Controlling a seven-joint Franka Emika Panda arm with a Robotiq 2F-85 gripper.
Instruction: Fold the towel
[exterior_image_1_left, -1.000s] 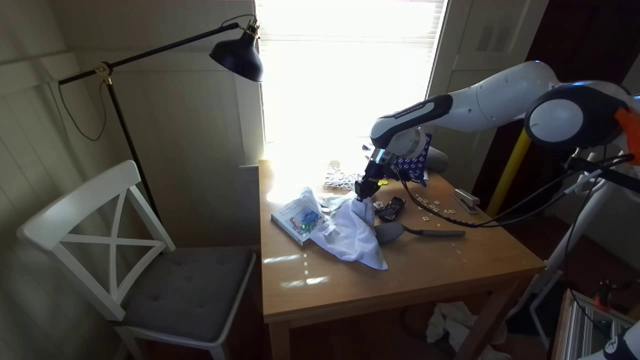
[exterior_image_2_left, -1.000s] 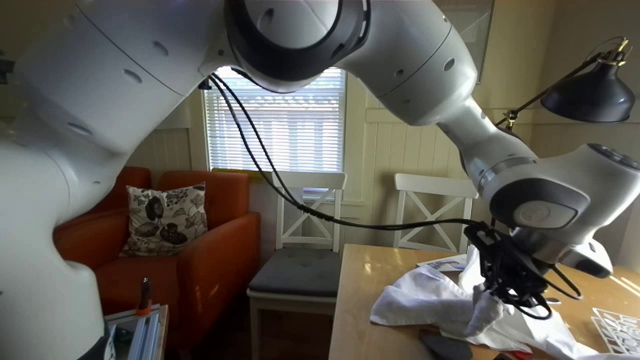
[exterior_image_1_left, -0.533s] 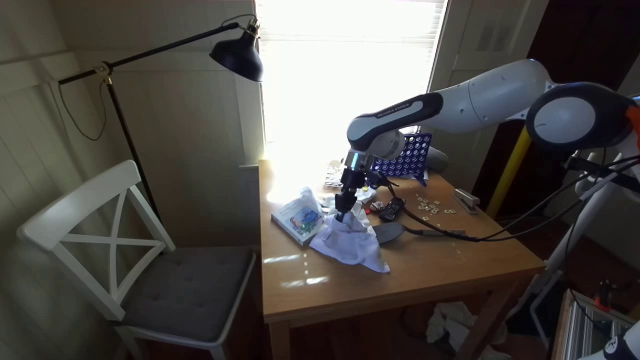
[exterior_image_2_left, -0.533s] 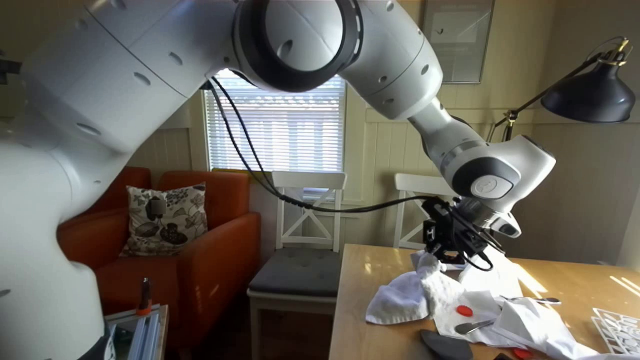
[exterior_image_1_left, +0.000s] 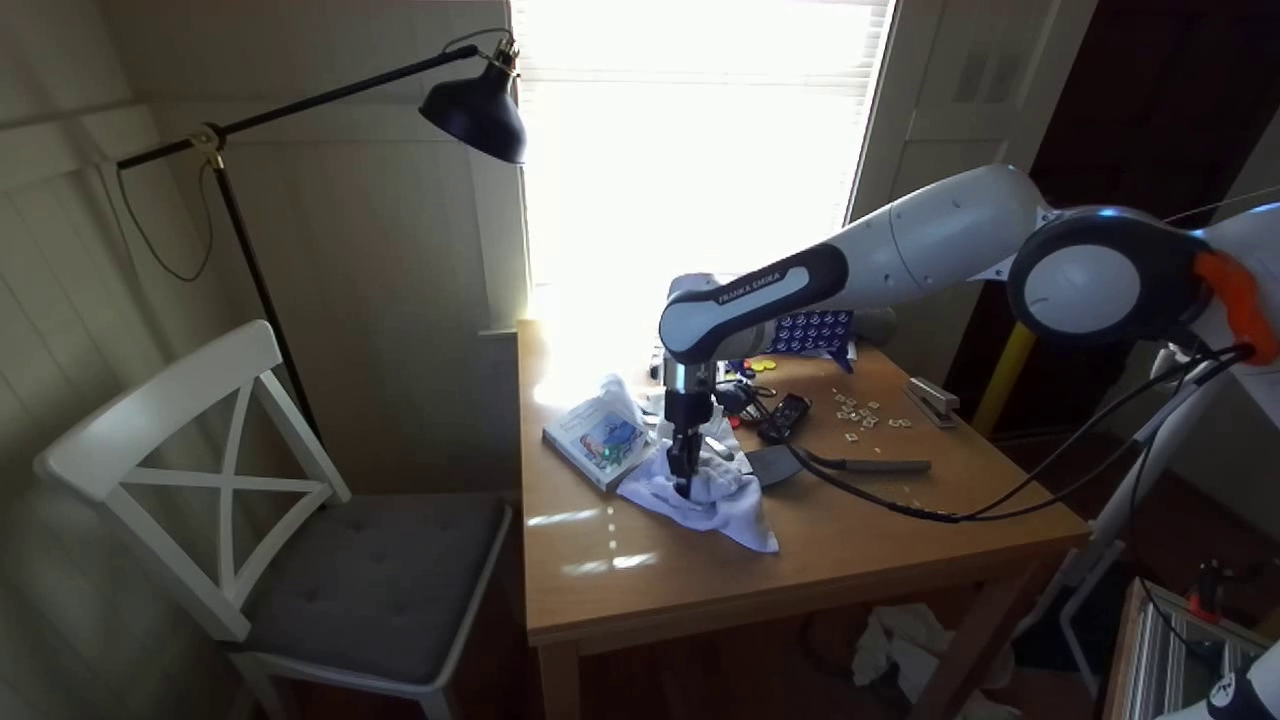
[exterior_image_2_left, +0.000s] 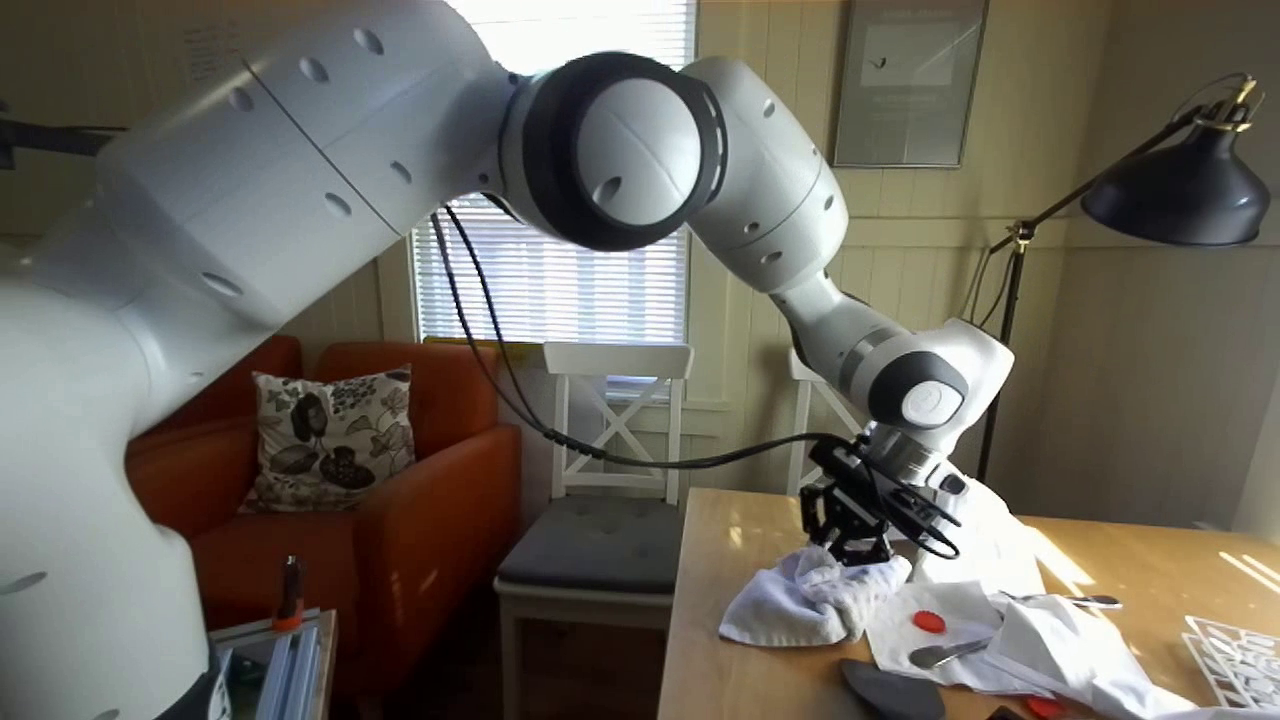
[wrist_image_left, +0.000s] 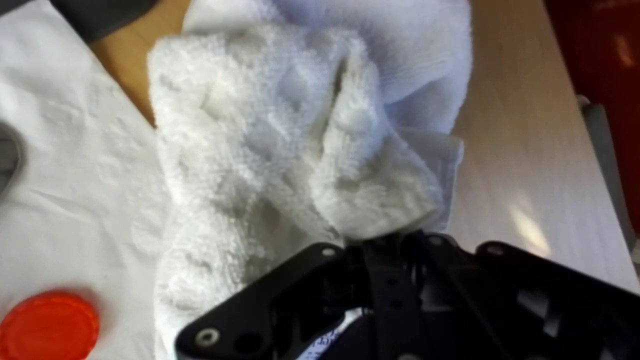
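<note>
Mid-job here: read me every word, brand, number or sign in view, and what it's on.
"FRANKA EMIKA" on the arm.
Book: cover title too small and blurred to read.
Print low in the wrist view, probably the book's: cut off, blurred.
Framed picture: any lettering too faint to read.
Wall: faint lines, perhaps writing, unreadable.
Tiles: too small to show any letters.
Round mark, corner of an exterior view: unreadable.

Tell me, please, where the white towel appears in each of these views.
In an exterior view, the towel lies below and slightly right of centre.
In an exterior view, the towel lies low, right of centre.
In the wrist view, the towel fills the upper middle.
Shared landmark: the gripper, at the towel in all three.
</note>
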